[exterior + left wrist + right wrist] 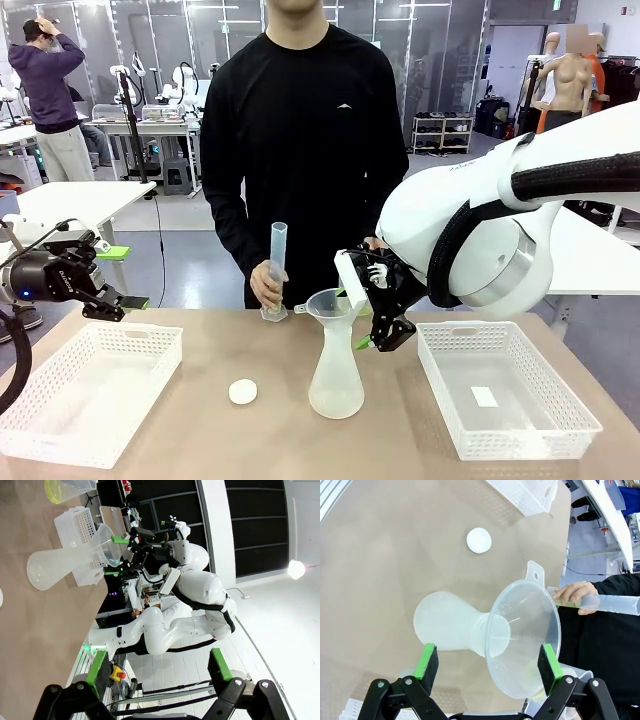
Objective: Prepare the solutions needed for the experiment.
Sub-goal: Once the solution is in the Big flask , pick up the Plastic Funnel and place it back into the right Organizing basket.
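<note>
A translucent white conical flask [336,385] stands mid-table with a clear funnel [332,303] in its neck. My right gripper [355,318] is open just right of the funnel. In the right wrist view the funnel's rim [525,635] sits between the spread green pads [427,662], untouched. At the far edge a person's hand [267,290] holds a measuring cylinder [276,265] upright. The solutions [59,491] show as pale yellow-green liquid in its bottom, also tinting the cylinder [563,599] by the fingers. My left gripper [112,280] hovers open at the far left, empty.
A white mesh basket [85,385] sits front left under my left gripper. A second basket [505,385] at the right holds a small white slip. A round white cap [243,392] lies left of the flask. The person stands close behind the table's far edge.
</note>
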Robot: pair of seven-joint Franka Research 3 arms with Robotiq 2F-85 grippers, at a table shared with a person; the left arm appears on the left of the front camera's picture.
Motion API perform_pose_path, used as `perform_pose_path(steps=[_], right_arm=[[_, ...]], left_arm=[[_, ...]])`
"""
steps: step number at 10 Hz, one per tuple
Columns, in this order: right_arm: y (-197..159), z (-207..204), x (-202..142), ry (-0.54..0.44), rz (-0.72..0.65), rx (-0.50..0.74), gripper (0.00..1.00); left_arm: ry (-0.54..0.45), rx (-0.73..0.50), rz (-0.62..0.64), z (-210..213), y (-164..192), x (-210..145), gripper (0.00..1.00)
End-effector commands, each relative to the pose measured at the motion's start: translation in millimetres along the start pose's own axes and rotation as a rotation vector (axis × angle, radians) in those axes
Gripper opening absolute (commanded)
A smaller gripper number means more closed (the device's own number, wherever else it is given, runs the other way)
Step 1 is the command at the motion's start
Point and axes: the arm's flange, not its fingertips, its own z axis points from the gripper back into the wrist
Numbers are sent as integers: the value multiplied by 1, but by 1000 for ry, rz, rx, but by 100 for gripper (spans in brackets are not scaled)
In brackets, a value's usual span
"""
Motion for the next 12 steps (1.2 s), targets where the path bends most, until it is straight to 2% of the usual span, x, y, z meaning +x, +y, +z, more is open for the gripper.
perform_pose_path(steps=[1,4,6,7,8,9,10,12], right_arm=[[0,0,-1,-6,-5,-1,100],[0,0,0,0,0,0,100],[-1,39,12,3,26,-83,100],[-5,54,8,-42,13,-130,100],[-8,68,3,-43,-6,-160,100],[-9,86,-7,-101,-99,-196,100],[-3,107,-25,-141,-263,-232,100],[13,140,-74,-357,-589,-303,100]], left_arm=[[2,-2,3,0,-3,1,100],[2,-2,3,0,-3,1,100],[2,-2,3,0,-3,1,100],[2,-2,3,0,-3,1,100],[2,-2,3,0,-3,1,100],[2,-2,3,0,-3,1,100],[2,-2,3,0,-3,1,100],[2,-2,3,0,-3,1,100]])
